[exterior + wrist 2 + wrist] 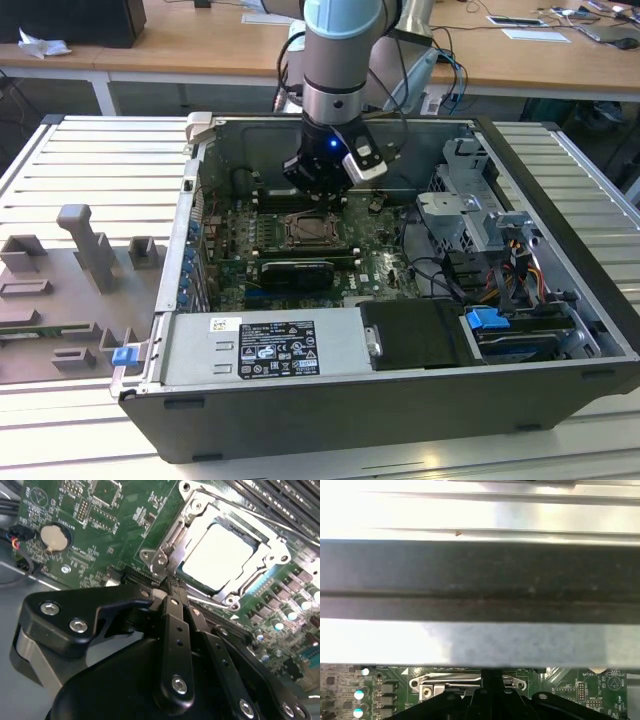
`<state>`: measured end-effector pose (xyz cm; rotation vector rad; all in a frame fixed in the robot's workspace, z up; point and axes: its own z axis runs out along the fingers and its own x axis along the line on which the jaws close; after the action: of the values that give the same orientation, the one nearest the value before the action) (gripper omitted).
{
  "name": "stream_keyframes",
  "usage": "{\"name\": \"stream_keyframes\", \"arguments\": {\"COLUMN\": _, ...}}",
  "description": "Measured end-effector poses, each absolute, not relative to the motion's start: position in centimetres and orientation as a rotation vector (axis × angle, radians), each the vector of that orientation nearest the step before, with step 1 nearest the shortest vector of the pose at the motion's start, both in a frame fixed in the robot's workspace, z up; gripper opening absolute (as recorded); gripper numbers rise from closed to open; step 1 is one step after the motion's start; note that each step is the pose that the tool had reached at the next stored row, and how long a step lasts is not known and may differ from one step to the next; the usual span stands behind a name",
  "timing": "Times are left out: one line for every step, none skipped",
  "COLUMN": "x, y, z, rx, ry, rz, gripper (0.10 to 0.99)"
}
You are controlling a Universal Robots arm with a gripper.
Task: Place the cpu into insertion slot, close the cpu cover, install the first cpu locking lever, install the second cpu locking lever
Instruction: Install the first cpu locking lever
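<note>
The gripper (171, 586) hangs inside the open computer case (560, 180), its two black fingers (174, 630) pressed together with nothing between them, their tips touching the near edge of the cpu cover (200, 527). Just beyond the fingertips, the cpu (222, 555) lies flat in the insertion slot (252, 537), its pale metal top showing through the cover's cut-out middle; the cover is folded down over it and sits level on the socket frame. In the first wrist view the same silvery frame (427, 682) shows directly ahead of the closed fingertips (491, 680), with the case's metal wall (480, 575) rising behind it. In the exterior view the gripper (318, 195) stands over the far side of the socket (312, 230), at the middle of the green motherboard (380, 250). To one side of the fingers in the second wrist view sits a round coin battery (54, 537); past the socket run long dark memory slots (285, 500) and a row of small capacitors (290, 610). Nearer the exterior camera than the tool lie a black expansion card (295, 272) and the grey power supply (265, 345). The drive cage (470, 200) with its cables stands well off towards the exterior view's right.
</note>
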<state>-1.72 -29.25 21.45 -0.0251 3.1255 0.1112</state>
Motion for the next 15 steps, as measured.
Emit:
{"name": "stream_keyframes", "arguments": {"x": -1.8, "y": -29.2, "z": 21.5, "rx": -0.025, "ry": 3.125, "rz": 0.113, "gripper": 0.106}}
{"name": "stream_keyframes", "arguments": {"x": -2.1, "y": -29.2, "z": 21.7, "rx": -0.025, "ry": 3.125, "rz": 0.116, "gripper": 0.106}}
{"name": "stream_keyframes", "arguments": {"x": -2.4, "y": -29.3, "z": 21.9, "rx": -0.025, "ry": 3.124, "rz": 0.120, "gripper": 0.106}}
{"name": "stream_keyframes", "arguments": {"x": -2.5, "y": -29.2, "z": 22.1, "rx": -0.025, "ry": 3.124, "rz": 0.123, "gripper": 0.106}}
{"name": "stream_keyframes", "arguments": {"x": -2.6, "y": -29.2, "z": 22.4, "rx": -0.025, "ry": 3.123, "rz": 0.125, "gripper": 0.106}}
{"name": "stream_keyframes", "arguments": {"x": -2.8, "y": -29.2, "z": 22.7, "rx": -0.025, "ry": 3.122, "rz": 0.127, "gripper": 0.106}}
{"name": "stream_keyframes", "arguments": {"x": -2.9, "y": -29.2, "z": 22.9, "rx": -0.025, "ry": 3.122, "rz": 0.129, "gripper": 0.106}}
{"name": "stream_keyframes", "arguments": {"x": -3.0, "y": -29.2, "z": 23.0, "rx": -0.025, "ry": 3.121, "rz": 0.131, "gripper": 0.106}}
{"name": "stream_keyframes", "arguments": {"x": -3.2, "y": -29.2, "z": 23.1, "rx": -0.025, "ry": 3.121, "rz": 0.133, "gripper": 0.106}}
{"name": "stream_keyframes", "arguments": {"x": -3.2, "y": -29.2, "z": 23.1, "rx": -0.025, "ry": 3.120, "rz": 0.134, "gripper": 0.106}}
{"name": "stream_keyframes", "arguments": {"x": -3.3, "y": -29.2, "z": 23.1, "rx": -0.025, "ry": 3.120, "rz": 0.135, "gripper": 0.106}}
{"name": "stream_keyframes", "arguments": {"x": -3.3, "y": -29.2, "z": 23.1, "rx": -0.026, "ry": 3.120, "rz": 0.137, "gripper": 0.106}}
{"name": "stream_keyframes", "arguments": {"x": -3.3, "y": -29.2, "z": 23.1, "rx": -0.028, "ry": 3.119, "rz": 0.139, "gripper": 0.106}}
{"name": "stream_keyframes", "arguments": {"x": -3.3, "y": -29.2, "z": 23.1, "rx": -0.029, "ry": 3.119, "rz": 0.143, "gripper": 0.106}}
{"name": "stream_keyframes", "arguments": {"x": -3.3, "y": -29.2, "z": 23.1, "rx": -0.029, "ry": 3.118, "rz": 0.148, "gripper": 0.106}}
